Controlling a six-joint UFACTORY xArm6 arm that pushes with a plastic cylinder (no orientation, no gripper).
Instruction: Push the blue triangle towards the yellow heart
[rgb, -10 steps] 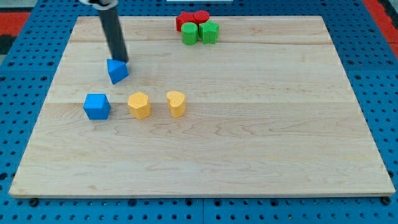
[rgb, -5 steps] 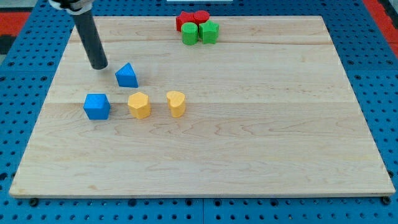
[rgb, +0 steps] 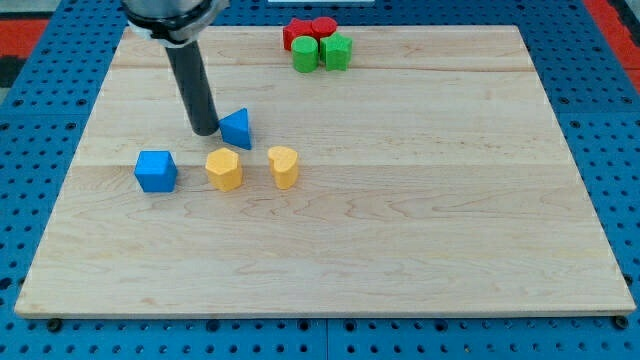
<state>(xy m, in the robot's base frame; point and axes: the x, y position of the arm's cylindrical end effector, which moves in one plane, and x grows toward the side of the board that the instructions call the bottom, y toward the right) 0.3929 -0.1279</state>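
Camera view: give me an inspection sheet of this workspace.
Surface: wooden board, flat.
Job's things: blue triangle up and to the view's left of the yellow heart, apart from it.
Clutter: blue cube; yellow block beside the heart; two red blocks and two green blocks clustered at the view's top.
Grippers: none; my tip sits against the triangle's left side.
Cables: nothing seen.
Surroundings: blue perforated base around the board.

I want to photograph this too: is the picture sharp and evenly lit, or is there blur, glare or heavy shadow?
Camera view: even, soft light, no glare on the board; blocks such as the blue triangle are crisp with faint shadows; my tip is sharp, beside the triangle's left.
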